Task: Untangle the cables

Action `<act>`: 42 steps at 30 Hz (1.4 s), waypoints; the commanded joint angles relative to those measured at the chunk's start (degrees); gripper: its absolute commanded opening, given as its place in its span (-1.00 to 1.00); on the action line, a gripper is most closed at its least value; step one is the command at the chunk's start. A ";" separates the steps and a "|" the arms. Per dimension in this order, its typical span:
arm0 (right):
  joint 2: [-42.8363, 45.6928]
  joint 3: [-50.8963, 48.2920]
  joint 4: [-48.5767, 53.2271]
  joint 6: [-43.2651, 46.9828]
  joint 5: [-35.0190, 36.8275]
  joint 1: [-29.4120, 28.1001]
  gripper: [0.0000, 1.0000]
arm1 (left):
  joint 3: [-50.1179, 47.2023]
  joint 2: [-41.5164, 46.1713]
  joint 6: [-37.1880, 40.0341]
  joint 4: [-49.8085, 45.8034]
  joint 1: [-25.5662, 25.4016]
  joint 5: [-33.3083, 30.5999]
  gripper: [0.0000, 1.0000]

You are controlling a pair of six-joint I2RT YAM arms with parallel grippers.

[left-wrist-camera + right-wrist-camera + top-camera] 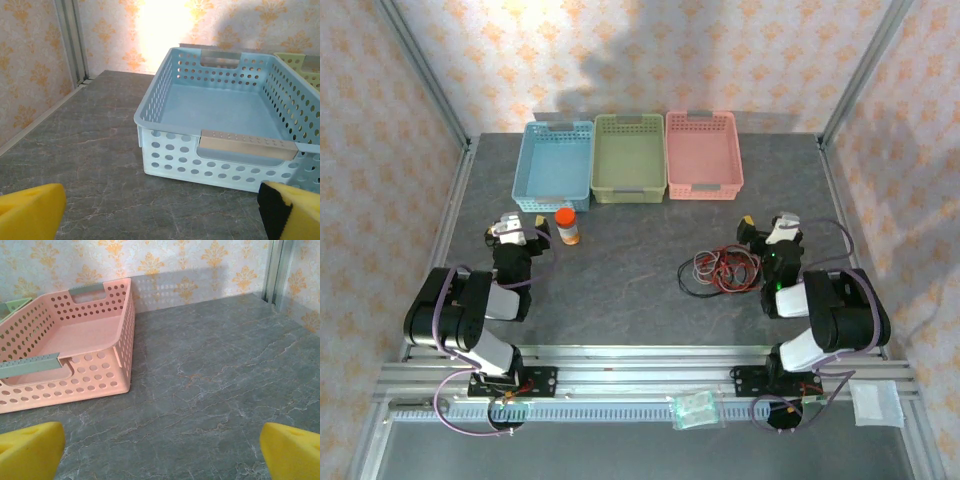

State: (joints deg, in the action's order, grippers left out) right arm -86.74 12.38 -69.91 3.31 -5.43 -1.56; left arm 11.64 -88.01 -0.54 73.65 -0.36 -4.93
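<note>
The cables (725, 270) lie as one tangled heap of thin dark red and black loops on the grey table, right of centre. My right gripper (769, 224) hovers just beyond their right end, open and empty. In the right wrist view the gripper (162, 452) points at bare table, its yellow pads (30, 450) spread wide. My left gripper (518, 226) is at the left side, far from the cables, open and empty. Seen from the left wrist, that gripper (165, 215) faces the blue basket, yellow fingertips (30, 212) at the frame's lower corners.
Three baskets stand in a row at the back: blue (552, 203), green (629, 194), pink (705, 191). An orange-capped jar (567, 227) stands right beside my left gripper. The blue basket (220, 165) is close ahead of the left wrist; the pink basket (90, 385) is left of the right wrist.
</note>
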 commanded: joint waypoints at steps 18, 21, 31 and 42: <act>-0.02 1.09 0.17 -0.60 3.51 -0.14 0.99 | 0.43 0.03 -1.09 2.65 0.12 -1.47 0.99; 0.07 0.81 -0.27 -0.57 4.59 -0.54 0.99 | -2.21 0.24 -0.90 7.85 0.07 -1.37 0.99; 9.88 0.33 7.02 -0.92 6.27 -1.61 0.99 | -10.23 10.05 5.09 14.04 -7.46 -7.98 0.99; 24.16 13.23 43.09 -19.69 17.79 -1.02 0.99 | 3.01 31.90 -9.66 -31.70 -12.03 -22.47 0.99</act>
State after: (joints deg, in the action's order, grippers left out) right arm -64.10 20.23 -41.89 -6.92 5.56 -2.94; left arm 9.91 -59.77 -1.87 60.25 -12.05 -21.41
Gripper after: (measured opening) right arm 0.997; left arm 0.994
